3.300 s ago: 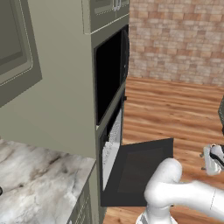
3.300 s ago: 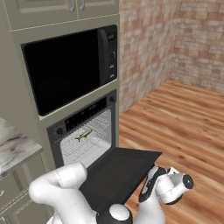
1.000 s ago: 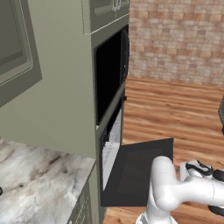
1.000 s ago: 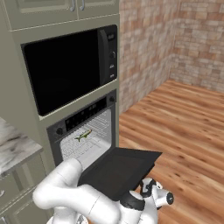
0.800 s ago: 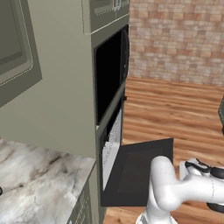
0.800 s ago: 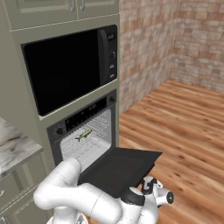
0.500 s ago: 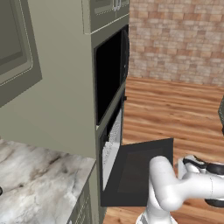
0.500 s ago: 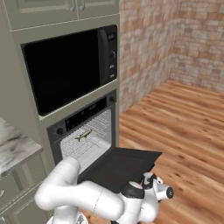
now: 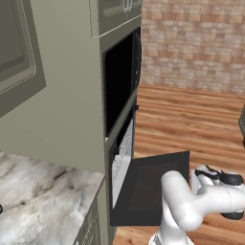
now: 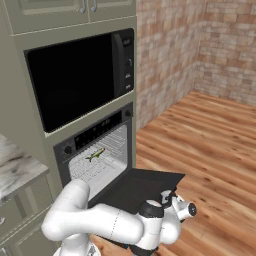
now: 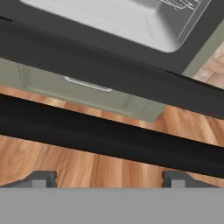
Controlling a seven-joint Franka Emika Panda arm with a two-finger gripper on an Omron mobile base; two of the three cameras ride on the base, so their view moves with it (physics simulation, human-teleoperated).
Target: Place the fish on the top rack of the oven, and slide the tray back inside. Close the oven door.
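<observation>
The oven [image 10: 95, 150] sits in the olive cabinet column, and its door [image 10: 137, 187] hangs flat open in front of me, a wide dark panel hinged at the bottom; I judge it stiff and fairly heavy, swinging only about that hinge, so I would push up under its free front edge, near the middle, not pinch it. My gripper [image 11: 109, 177] is low at that edge with its fingertips [image 11: 41, 177] spread wide and nothing between them. The wire rack [image 10: 100, 167] looks pushed in, and the fish [image 10: 95, 155] lies on it: small, light, probably slick.
</observation>
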